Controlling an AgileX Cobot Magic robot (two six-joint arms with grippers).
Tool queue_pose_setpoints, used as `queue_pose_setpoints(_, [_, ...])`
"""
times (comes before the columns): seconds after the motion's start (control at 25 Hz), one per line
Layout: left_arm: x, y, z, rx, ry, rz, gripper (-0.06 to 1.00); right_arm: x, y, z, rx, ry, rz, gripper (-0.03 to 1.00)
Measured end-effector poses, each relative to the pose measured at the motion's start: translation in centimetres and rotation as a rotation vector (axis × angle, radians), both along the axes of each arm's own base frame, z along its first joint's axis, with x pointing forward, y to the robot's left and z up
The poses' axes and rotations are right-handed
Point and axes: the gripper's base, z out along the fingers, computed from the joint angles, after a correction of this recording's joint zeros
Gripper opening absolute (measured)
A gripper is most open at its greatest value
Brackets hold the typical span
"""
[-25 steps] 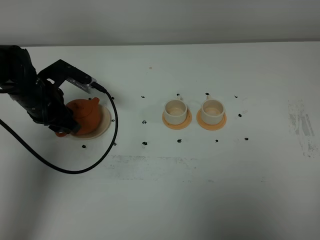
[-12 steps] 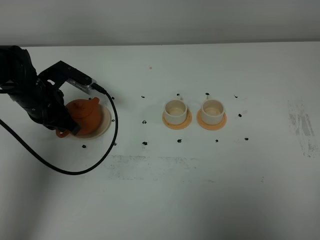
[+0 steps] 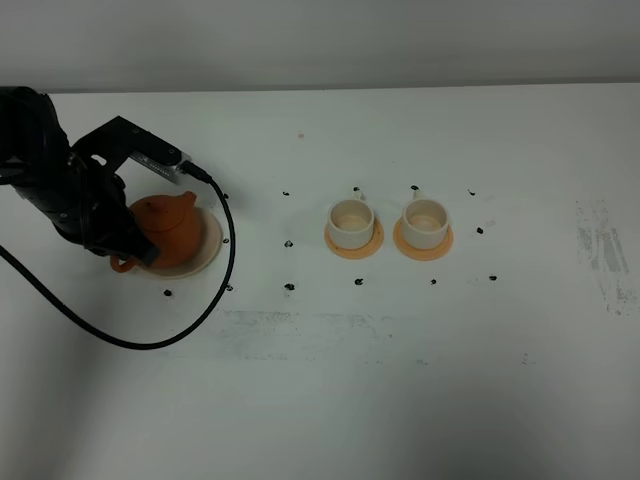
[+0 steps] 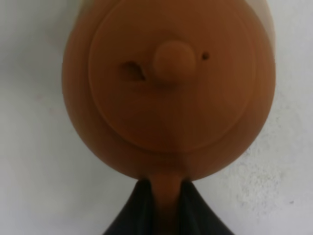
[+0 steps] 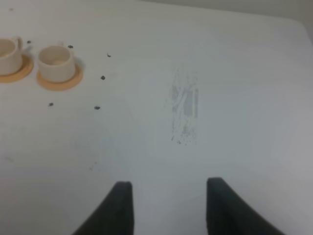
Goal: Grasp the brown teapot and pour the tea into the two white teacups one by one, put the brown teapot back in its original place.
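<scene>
The brown teapot [image 3: 168,226] rests on its pale saucer [image 3: 209,240] at the table's left. My left gripper [image 3: 132,255] is shut on the teapot's loop handle. In the left wrist view both dark fingers [image 4: 139,208] pinch the handle below the lidded teapot [image 4: 168,88], with the left gripper [image 4: 166,210] closed around it. The two white teacups [image 3: 351,222] [image 3: 425,221] stand side by side on orange coasters at mid-table, and also show in the right wrist view [image 5: 56,60] [image 5: 7,52]. My right gripper [image 5: 166,205] hovers open over bare table. The tea is hidden.
A black cable [image 3: 214,292] loops from the left arm across the table in front of the saucer. Small black marks dot the surface around the cups. A grey scuffed patch [image 3: 605,250] lies toward the right edge.
The left gripper has shut on the teapot's handle, and the teapot with the arm has shifted slightly up. The cups have not moved.
</scene>
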Motion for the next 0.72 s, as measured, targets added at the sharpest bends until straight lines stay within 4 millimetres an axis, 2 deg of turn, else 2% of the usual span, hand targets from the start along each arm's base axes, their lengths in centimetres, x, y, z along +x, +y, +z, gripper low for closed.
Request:
queue_pose_setpoints(0.24, [-0.4,0.1,2.6,-0.012,-0.071,-0.004,0.13,0.0,0.0,0.0,0.0,0.0,0.0,0.37])
queue_pose_setpoints(0.44, [-0.2,-0.6,3.6,-0.027,-0.125,-0.044,0.13,0.0,0.0,0.0,0.0,0.0,0.0,0.37])
queue_pose_setpoints(0.72, [3.0,-3.5,5.3,-0.039,-0.185,-0.13,0.13,0.0,0.0,0.0,0.0,0.0,0.0,0.37])
